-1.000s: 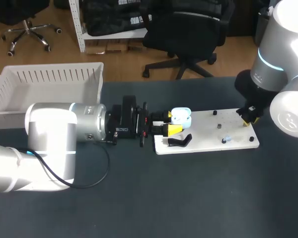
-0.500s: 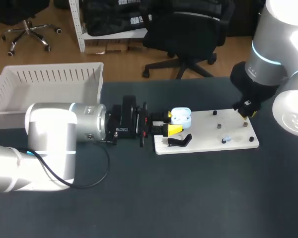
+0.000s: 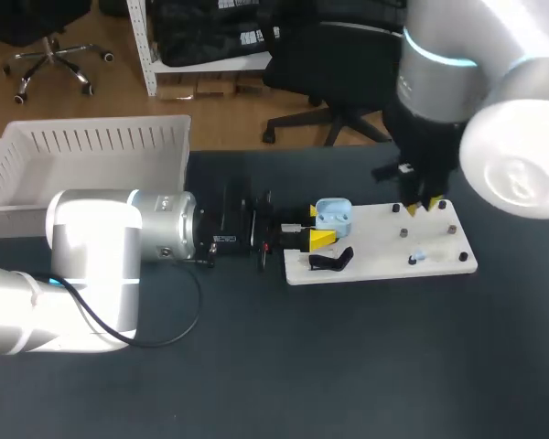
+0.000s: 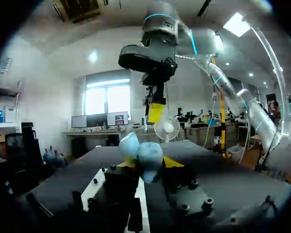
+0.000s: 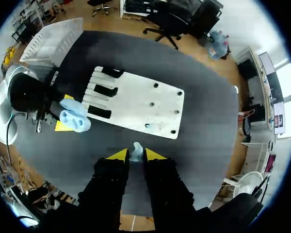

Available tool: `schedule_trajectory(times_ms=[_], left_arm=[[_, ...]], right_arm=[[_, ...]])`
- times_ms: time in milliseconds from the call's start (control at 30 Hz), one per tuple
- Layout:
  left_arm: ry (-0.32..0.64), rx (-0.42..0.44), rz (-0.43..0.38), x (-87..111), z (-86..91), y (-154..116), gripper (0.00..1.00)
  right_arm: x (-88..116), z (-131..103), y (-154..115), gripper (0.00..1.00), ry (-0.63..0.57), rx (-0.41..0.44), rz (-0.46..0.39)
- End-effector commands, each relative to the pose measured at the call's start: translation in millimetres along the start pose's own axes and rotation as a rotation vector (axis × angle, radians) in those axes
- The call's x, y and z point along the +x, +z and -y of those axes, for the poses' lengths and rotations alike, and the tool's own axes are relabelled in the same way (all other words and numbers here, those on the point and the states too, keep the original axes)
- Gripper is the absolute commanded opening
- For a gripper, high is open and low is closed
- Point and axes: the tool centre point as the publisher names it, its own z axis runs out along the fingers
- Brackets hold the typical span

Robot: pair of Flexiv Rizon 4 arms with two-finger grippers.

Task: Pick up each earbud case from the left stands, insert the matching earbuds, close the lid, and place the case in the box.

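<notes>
My left gripper [image 3: 316, 229] clamps the open case [image 3: 333, 215] at the board's [image 3: 384, 261] left end so my right gripper [image 5: 136, 156], pinching an earbud [image 5: 136, 149], can seat it.

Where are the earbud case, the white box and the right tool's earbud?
earbud case [image 3: 333, 216]: head view, middle of case.
white box [image 3: 101, 139]: head view, slatted far wall.
earbud [image 5: 136, 152]: right wrist view, its visible top.
</notes>
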Motion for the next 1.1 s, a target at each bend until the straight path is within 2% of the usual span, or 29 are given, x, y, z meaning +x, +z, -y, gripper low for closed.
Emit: schedule_trajectory(times_ms=[33, 200, 633, 667, 700, 733, 767, 800, 867, 967, 1033, 1100], left_arm=[[0.004, -0.008, 0.003, 0.6, 1.7, 0.4, 0.00], [0.004, -0.008, 0.003, 0.6, 1.7, 0.4, 0.00], [0.004, -0.008, 0.003, 0.6, 1.7, 0.4, 0.00], [0.004, -0.008, 0.003, 0.6, 1.7, 0.4, 0.00], [0.004, -0.008, 0.003, 0.6, 1.7, 0.4, 0.00], [0.004, -0.008, 0.003, 0.6, 1.7, 0.4, 0.00], [0.004, -0.008, 0.003, 0.6, 1.7, 0.4, 0.00], [0.004, -0.008, 0.003, 0.6, 1.7, 0.4, 0.00], [0.004, -0.008, 0.003, 0.6, 1.7, 0.4, 0.00], [0.004, -0.008, 0.003, 0.6, 1.7, 0.4, 0.00], [0.004, -0.008, 0.003, 0.6, 1.7, 0.4, 0.00], [0.004, -0.008, 0.003, 0.6, 1.7, 0.4, 0.00]], right_arm=[[1.3, -32.9, -23.0, 0.00, 0.003, 0.028, -0.006], [0.4, -53.9, -16.9, 0.00, 0.015, 0.045, -0.020], [0.4, -53.9, -16.9, 0.00, 0.015, 0.045, -0.020], [-0.1, -59.8, -17.2, 0.00, 0.037, 0.055, -0.001], [-2.0, -63.3, -18.9, 0.00, 0.089, 0.026, 0.003], [-5.0, -66.8, -18.3, 0.00, 0.165, 0.045, -0.004], [-6.8, -69.0, -16.1, 0.00, 0.192, 0.056, -0.007], [-9.8, -72.7, -15.9, 0.00, 0.287, 0.013, -0.017], [-13.4, -73.6, -11.7, 0.00, 0.382, 0.081, -0.039], [-21.3, -71.0, -12.0, 0.00, 0.572, 0.093, -0.043], [-23.5, -71.1, -14.9, 0.00, 0.633, 0.076, -0.028], [-25.0, -71.3, -16.9, 0.00, 0.675, 0.101, -0.017]])
